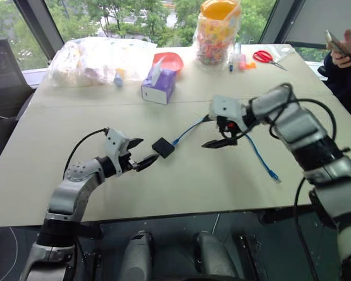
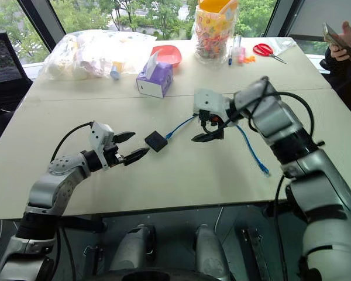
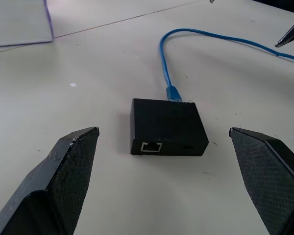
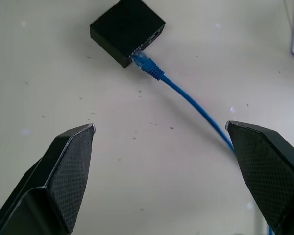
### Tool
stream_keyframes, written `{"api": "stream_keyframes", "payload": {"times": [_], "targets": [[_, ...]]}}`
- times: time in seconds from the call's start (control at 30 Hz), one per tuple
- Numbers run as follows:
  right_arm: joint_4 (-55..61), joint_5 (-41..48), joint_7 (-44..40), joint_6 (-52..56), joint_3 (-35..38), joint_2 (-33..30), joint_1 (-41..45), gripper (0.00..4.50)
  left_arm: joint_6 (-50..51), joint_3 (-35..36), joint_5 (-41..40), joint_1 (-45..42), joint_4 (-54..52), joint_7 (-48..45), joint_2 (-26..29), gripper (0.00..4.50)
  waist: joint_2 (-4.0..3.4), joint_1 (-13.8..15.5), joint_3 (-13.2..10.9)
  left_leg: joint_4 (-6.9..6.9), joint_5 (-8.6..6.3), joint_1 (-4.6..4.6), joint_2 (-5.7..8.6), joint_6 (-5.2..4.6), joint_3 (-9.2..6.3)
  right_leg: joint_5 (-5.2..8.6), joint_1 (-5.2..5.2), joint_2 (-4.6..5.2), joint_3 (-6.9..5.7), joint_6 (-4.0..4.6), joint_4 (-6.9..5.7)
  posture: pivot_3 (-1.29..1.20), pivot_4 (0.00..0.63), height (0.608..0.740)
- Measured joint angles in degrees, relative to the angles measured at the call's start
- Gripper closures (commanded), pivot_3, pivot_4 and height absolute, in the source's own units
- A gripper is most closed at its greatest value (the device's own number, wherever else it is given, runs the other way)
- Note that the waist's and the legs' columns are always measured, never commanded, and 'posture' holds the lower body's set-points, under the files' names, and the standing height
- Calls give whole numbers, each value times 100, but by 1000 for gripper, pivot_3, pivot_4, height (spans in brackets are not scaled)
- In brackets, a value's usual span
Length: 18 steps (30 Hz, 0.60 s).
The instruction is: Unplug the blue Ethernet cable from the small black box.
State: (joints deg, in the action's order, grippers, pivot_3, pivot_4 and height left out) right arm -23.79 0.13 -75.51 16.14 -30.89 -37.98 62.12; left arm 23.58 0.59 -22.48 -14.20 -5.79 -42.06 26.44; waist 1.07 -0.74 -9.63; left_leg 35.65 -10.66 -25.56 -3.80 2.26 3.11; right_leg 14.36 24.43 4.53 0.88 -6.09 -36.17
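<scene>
The small black box (image 1: 163, 147) lies flat on the pale table, with the blue Ethernet cable (image 1: 186, 132) plugged into its far edge. The cable's plug (image 4: 147, 62) sits in the box's port, and the cord runs right under my right arm to a loose end (image 1: 274, 175). My left gripper (image 1: 139, 154) is open, low over the table just left of the box (image 3: 167, 126), fingers pointing at it. My right gripper (image 1: 221, 134) is open above the cable (image 4: 196, 108), a short way right of the box (image 4: 127, 30), tilted down.
A purple tissue box (image 1: 158, 85) stands behind the black box. Farther back are a plastic bag (image 1: 99, 58), a red bowl (image 1: 168, 60), a candy jar (image 1: 217, 32) and red scissors (image 1: 268, 58). A person holding a phone (image 1: 343, 52) sits at the far right corner.
</scene>
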Motion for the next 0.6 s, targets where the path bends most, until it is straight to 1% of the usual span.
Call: {"api": "stream_keyframes", "payload": {"times": [0.07, 0.13, 0.2, 0.3, 0.43, 0.6], "targets": [[-792, -337, -125, -513, -220, 355, 308, 0, -26, 37, 22, 34, -11, 72, -18, 69, -1, 3, 0, 1, 0, -8, 2, 0, 4, -1, 2, 1, 1, -2, 1, 0, 150, 735], [-1827, -720, -191, -1042, -470, 860, 766, 0, -49, 45, 61, 142, -66, 143, -51, 69, -2, -28, -1, 2, 0, -7, 2, 0, 8, -2, 4, 2, 3, -3, 0, 0, 150, 735], [-2587, -1019, -212, -1529, -585, 1274, 1105, 0, -67, 30, 70, 245, -139, 229, -128, 69, -2, -37, -2, -2, 0, -4, 1, 0, 7, -2, 4, 1, 1, -3, -5, 0, 150, 735], [-3498, -1365, -43, -2124, -610, 1659, 1402, 0, -69, 103, 74, 391, -263, 366, -135, 69, -3, -16, -2, -4, 0, -2, 0, 1, 4, -2, 4, 1, -1, -3, -8, 0, 150, 735], [-4342, -1729, 239, -2597, -596, 2044, 1643, 0, -72, 214, 74, 647, -474, 525, -131, 69, -3, -29, -2, -3, 0, -2, 0, 1, 5, -2, 3, 2, 0, -1, -8, 0, 150, 735], [-4860, -2064, 483, -2858, -579, 2357, 1746, 0, -72, 267, 75, 807, -684, 740, -171, 69, -4, -31, -3, -6, 0, 0, 0, 2, 5, -2, 3, 2, -1, -1, -9, 0, 150, 735]]}}
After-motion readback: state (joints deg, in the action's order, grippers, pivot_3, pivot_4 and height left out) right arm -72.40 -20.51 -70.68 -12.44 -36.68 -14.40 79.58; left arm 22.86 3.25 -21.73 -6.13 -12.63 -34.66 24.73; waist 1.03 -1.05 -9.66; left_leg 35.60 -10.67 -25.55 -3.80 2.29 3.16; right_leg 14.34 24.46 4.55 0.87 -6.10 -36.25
